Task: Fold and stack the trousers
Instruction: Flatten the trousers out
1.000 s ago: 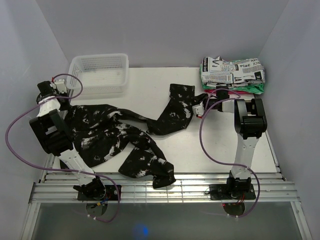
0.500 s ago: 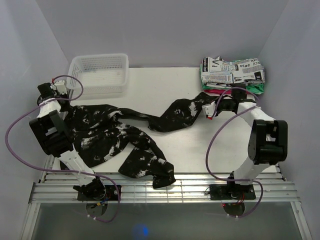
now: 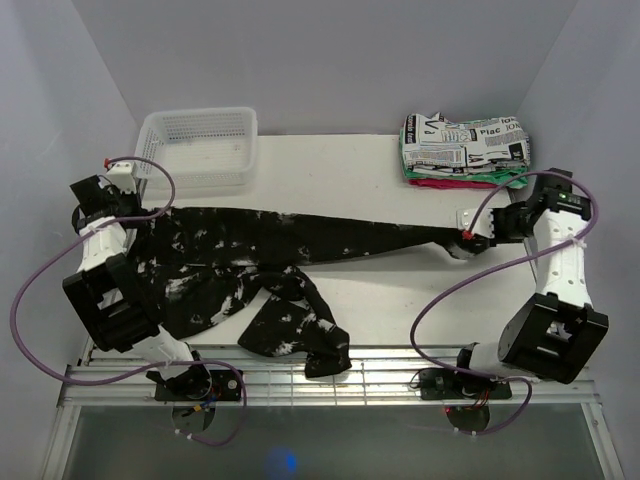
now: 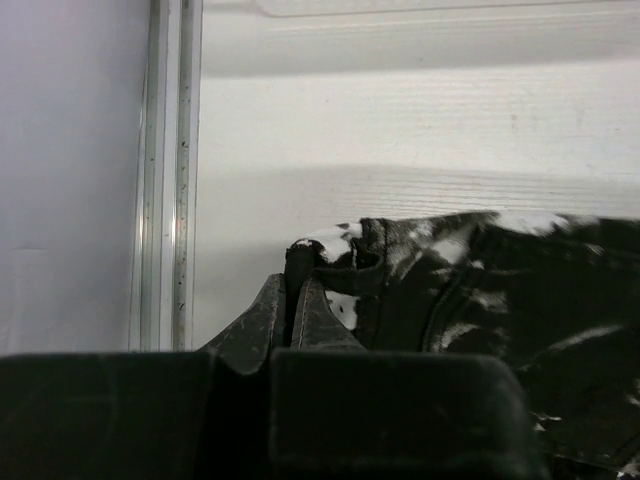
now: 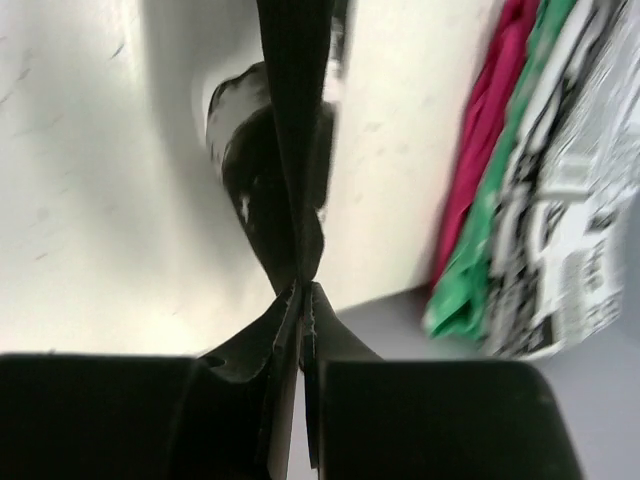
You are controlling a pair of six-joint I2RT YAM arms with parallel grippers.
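One leg of the black, white-splotched trousers [image 3: 210, 265] lies crumpled near the front edge of the bench [image 3: 340, 170], doubled back on itself. Just beyond it, the other leg lies stretched in a long, nearly straight band across the bench, held at both ends. At the left edge, the left gripper [image 3: 148, 212] is clamped tight on a corner of the cloth, which sits pinched between its fingertips [image 4: 310, 300]. Over on the right, the right gripper [image 3: 470, 236] is closed on the narrow far end of that leg. At the back stand a white mesh basket [image 3: 195, 180] on the left and, on the right, a newspaper-print garment [image 3: 465, 145] folded atop red and green cloths [image 3: 455, 181].
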